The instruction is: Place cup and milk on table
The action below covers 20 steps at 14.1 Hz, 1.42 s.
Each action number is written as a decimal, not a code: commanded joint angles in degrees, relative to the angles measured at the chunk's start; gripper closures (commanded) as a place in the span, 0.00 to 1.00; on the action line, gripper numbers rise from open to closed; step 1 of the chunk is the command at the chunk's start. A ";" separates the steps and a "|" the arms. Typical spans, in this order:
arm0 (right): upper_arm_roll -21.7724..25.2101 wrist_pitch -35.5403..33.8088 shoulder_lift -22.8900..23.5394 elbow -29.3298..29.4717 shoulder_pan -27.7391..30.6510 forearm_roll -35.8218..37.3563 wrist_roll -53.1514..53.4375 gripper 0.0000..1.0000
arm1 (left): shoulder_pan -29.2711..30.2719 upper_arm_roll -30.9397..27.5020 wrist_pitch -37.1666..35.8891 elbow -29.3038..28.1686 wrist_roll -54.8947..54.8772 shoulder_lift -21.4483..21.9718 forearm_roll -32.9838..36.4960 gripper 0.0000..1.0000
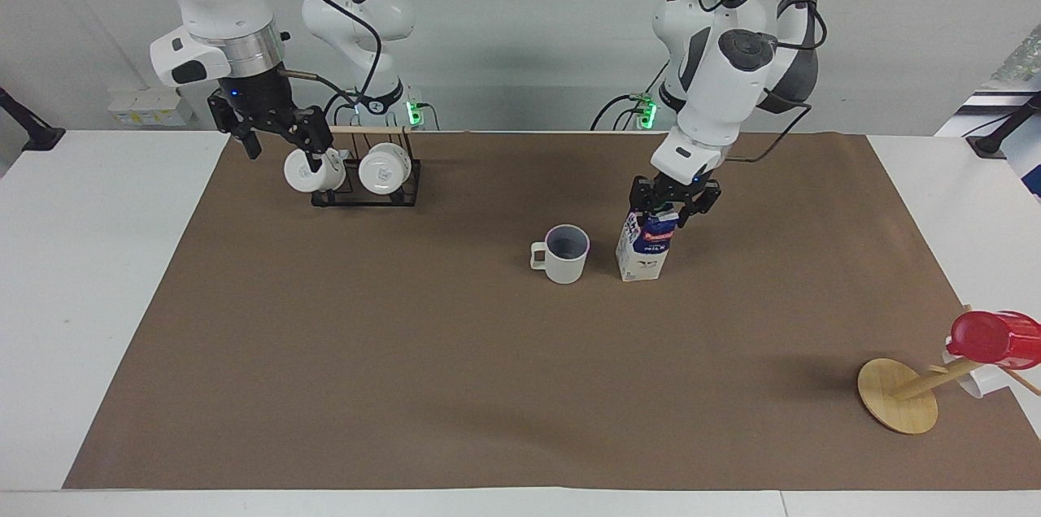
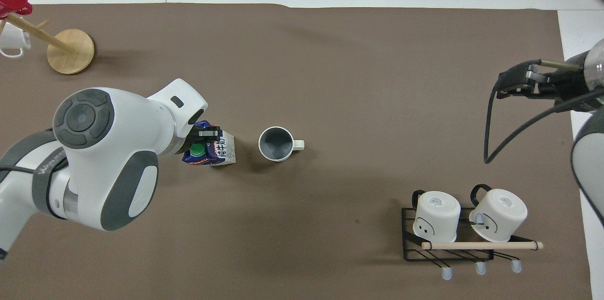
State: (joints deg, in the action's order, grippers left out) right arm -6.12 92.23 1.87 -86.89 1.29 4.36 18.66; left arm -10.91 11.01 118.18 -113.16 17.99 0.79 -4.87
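The cup stands upright on the brown sheet of the table, handle toward the right arm's end; it also shows in the overhead view. The milk is upright, slightly tilted, close beside the cup toward the left arm's end, its base at the sheet. My left gripper is opening at the carton's top, letting it go; the overhead view shows it by the green cap on the milk. My right gripper is open and empty in the air beside the mug rack, and it shows in the overhead view.
A black wire rack with two white mugs stands near the robots at the right arm's end. A round wooden disc with a stick carries a glossy red cup at the left arm's end.
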 commanded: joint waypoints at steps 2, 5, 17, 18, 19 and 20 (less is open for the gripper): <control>-0.30 -0.65 0.24 0.94 0.29 -1.55 -1.61 0.00 | 2.81 -0.90 -21.10 15.65 -4.07 1.15 -0.14 0.00; -0.30 -0.91 0.24 0.94 0.38 -1.55 -1.61 0.00 | 8.69 -1.52 -31.23 21.12 -11.63 3.16 -0.05 0.00; -0.30 -0.82 0.24 0.94 0.99 -1.55 -1.26 0.00 | 18.38 -1.08 -37.06 21.40 -18.69 6.16 0.13 0.00; -0.30 -0.82 0.33 0.94 0.99 -1.55 -1.26 0.00 | 18.73 -1.08 -36.97 21.40 -18.78 6.07 0.13 0.00; -0.30 -0.82 0.33 0.94 0.99 -1.55 -1.26 0.00 | 18.73 -1.08 -36.97 21.40 -18.78 6.07 0.13 0.00; -0.30 -0.82 0.33 0.94 0.99 -1.55 -1.26 0.00 | 18.73 -1.08 -36.97 21.40 -18.86 6.07 0.13 0.00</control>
State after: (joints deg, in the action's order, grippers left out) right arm -6.11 92.23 1.87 -86.84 1.34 4.34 18.66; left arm 6.58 9.18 82.32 -92.16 -0.46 6.60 -4.82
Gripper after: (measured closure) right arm 0.000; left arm 0.000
